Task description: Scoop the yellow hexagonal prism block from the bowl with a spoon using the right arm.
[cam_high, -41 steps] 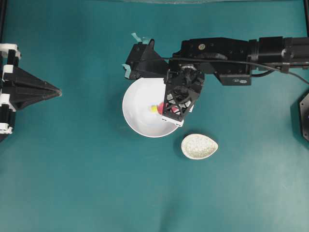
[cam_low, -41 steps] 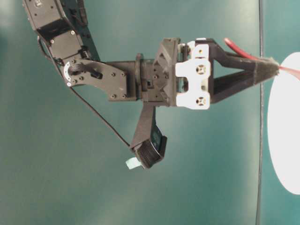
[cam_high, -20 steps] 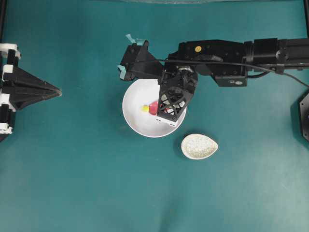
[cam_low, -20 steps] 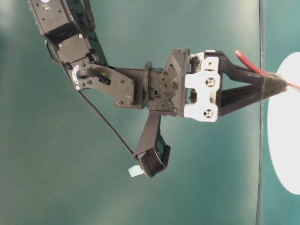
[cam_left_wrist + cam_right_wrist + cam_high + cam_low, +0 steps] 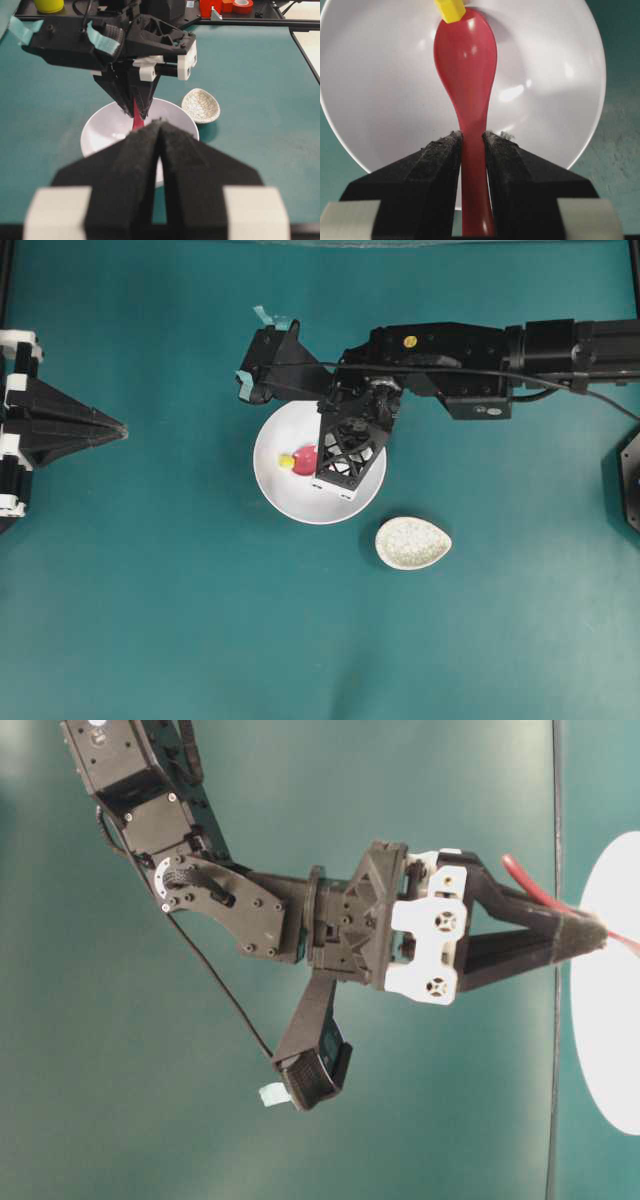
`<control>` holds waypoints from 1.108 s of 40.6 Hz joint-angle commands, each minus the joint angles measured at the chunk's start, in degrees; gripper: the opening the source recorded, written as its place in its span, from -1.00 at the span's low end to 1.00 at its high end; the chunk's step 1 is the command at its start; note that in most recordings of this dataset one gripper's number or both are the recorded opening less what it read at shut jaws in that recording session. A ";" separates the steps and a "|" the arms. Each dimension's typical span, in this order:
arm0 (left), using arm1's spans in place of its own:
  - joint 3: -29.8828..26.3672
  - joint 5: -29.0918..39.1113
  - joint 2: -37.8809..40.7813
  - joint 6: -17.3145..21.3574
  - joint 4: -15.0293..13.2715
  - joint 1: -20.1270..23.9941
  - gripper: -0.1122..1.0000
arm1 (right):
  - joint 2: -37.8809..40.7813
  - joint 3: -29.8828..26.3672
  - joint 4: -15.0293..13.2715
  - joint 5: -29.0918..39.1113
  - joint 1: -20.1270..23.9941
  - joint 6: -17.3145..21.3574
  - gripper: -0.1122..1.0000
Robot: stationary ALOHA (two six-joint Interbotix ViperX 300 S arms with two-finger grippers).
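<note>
Spoon (image 5: 466, 75) handle sits clamped between the padded fingers (image 5: 439, 165) of the right gripper (image 5: 472, 145), whose jaws are closed onto it, the pink-red scoop reaching out over the inside of the white bowl (image 5: 272, 480). Touching the scoop's far tip, the yellow hexagonal prism block (image 5: 450, 10) lies inside the bowl. Beside the bowl stands a small speckled teardrop dish (image 5: 412, 542). Well apart from the bowl, the left gripper (image 5: 160, 131) hovers with its jaws pressed together, holding nothing.
</note>
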 commanded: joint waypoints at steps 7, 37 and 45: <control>-1.05 -0.26 0.18 -0.09 0.18 0.00 -0.80 | -1.05 -1.14 -0.09 -1.58 0.00 -0.26 -0.41; -1.05 -0.26 0.26 -0.09 0.18 0.00 -0.80 | -1.49 -0.70 0.26 -5.62 0.09 -0.09 -0.41; -1.05 -0.26 0.44 -0.09 0.18 0.00 -0.80 | -2.46 0.88 0.70 -7.82 0.09 -0.09 -0.41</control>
